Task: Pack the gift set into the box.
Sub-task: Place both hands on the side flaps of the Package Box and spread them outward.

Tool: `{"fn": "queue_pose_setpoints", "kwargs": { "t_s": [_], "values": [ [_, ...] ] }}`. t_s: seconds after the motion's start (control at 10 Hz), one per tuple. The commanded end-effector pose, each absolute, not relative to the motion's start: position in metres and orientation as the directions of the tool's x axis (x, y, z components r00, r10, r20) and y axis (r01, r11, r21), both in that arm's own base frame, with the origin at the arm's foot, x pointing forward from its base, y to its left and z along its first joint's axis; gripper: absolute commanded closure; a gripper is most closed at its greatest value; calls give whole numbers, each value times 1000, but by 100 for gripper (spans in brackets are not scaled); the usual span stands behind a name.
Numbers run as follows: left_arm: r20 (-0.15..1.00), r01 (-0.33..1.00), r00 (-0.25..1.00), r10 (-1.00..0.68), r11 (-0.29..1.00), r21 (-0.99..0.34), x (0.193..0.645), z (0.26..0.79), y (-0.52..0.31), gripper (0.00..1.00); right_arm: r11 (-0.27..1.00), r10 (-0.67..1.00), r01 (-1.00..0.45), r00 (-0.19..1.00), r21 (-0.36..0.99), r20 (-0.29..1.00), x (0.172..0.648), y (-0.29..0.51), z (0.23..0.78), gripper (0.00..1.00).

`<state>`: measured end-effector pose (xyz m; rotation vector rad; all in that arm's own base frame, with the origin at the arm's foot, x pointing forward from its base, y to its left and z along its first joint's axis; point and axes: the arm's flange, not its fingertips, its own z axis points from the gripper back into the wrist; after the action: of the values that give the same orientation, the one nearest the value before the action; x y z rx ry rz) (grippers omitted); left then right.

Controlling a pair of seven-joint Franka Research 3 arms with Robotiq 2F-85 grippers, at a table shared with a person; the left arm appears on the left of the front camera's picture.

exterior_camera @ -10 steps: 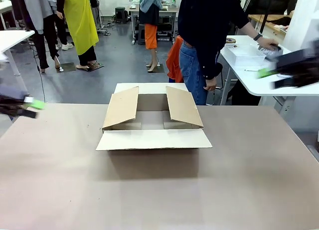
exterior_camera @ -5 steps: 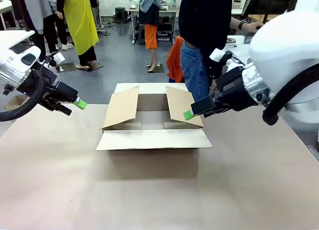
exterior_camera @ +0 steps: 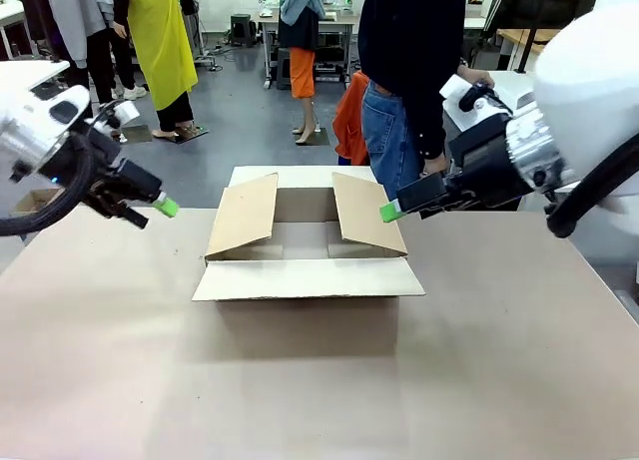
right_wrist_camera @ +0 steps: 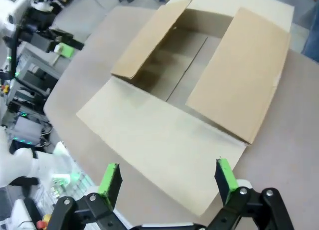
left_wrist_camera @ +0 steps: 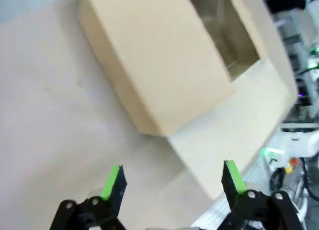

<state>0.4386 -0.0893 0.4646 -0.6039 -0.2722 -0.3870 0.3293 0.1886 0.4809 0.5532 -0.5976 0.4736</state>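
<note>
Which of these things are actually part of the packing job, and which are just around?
Part of the job: the box, flaps open; the left gripper and the right gripper, both open, either side of it.
Just around: the table under it; the person in a dark top behind it.

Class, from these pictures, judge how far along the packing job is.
Done: the box sits with flaps open. In hand: nothing; the left end effector and right end effector hover open beside it. Left: the gift set must go in; the visible box floor is bare.
</note>
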Motion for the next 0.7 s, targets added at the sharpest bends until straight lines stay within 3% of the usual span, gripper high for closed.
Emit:
{"fn": "queue_pose_setpoints", "kwargs": {
  "t_s": [0.0,0.1,0.3,0.6],
  "values": [
    [194,399,917,-349,816,-418,469,522,-158,0,816,241,-528,679,233,694,325,204,456,0],
    [143,371,929,-342,866,-335,487,534,-193,0,826,248,-536,621,171,744,324,207,446,0],
    [33,371,925,-379,882,-290,529,535,-244,0,760,246,-616,565,204,787,326,200,426,0],
    [-1,296,953,-304,930,-216,558,503,-292,0,803,258,-564,619,191,742,328,213,459,0]
  ]
}}
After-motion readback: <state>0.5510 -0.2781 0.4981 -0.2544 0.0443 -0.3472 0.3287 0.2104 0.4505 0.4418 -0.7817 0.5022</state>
